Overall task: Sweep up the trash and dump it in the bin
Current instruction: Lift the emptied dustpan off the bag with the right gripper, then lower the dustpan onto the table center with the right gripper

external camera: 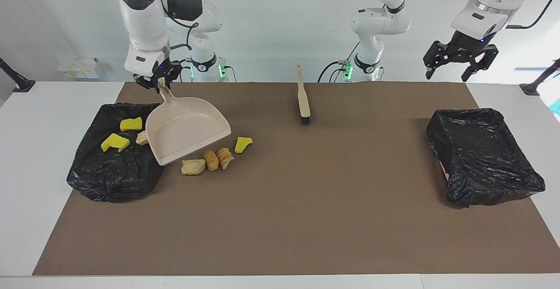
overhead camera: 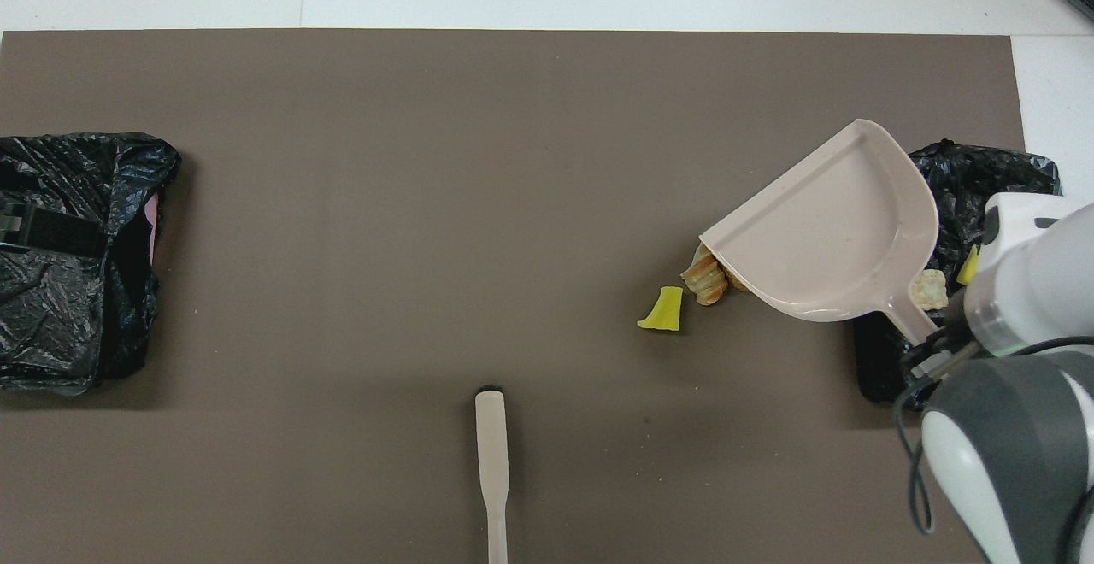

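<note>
Trash, done: three scraps, two yellow and one pale, are seen lying in the black-lined bin at the right arm's end of the table, just beside the raised pan
Trash, left: four pieces, three tan and one yellow, are left on the brown mat, below the lip of the dustpan
Right gripper: the right gripper is clamped on the dustpan handle, with the pan held tilted over the mat between bin and loose pieces
Brush: the brush is left untouched on the mat, well apart from both sets of jaws, so another sweep is judged to be needed
Left gripper: the left gripper is held waiting with its jaws apart, over the table edge near the second lined bin
Hidden: in the overhead view two tan pieces are covered by the pan, and most of the near bin by the right arm; deeper contents of either bin cannot be made out
</note>
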